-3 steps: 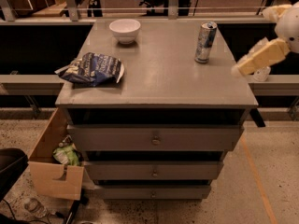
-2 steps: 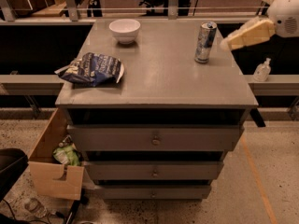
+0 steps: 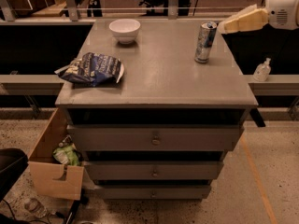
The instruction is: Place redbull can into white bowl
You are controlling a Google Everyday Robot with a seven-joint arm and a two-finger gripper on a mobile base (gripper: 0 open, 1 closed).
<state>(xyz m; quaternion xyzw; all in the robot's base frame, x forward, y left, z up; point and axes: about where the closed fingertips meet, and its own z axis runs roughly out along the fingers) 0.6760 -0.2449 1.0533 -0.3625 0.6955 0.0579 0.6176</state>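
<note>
The redbull can [image 3: 205,42] stands upright on the right side of the grey cabinet top [image 3: 163,73]. The white bowl [image 3: 124,30] sits at the back of the top, left of centre, and holds nothing. My gripper [image 3: 226,26] comes in from the upper right on a white arm. Its cream-coloured tip is just right of the can's top and slightly above it, apart from the can.
A dark blue snack bag [image 3: 91,69] lies at the left edge of the top. The cabinet has several drawers. An open cardboard box [image 3: 53,164] stands on the floor at the left. A small clear bottle [image 3: 262,70] stands on a ledge at the right.
My gripper has moved up and to the left, from beside the cabinet's right edge to just right of the can's top. The can, bowl and bag have not moved.
</note>
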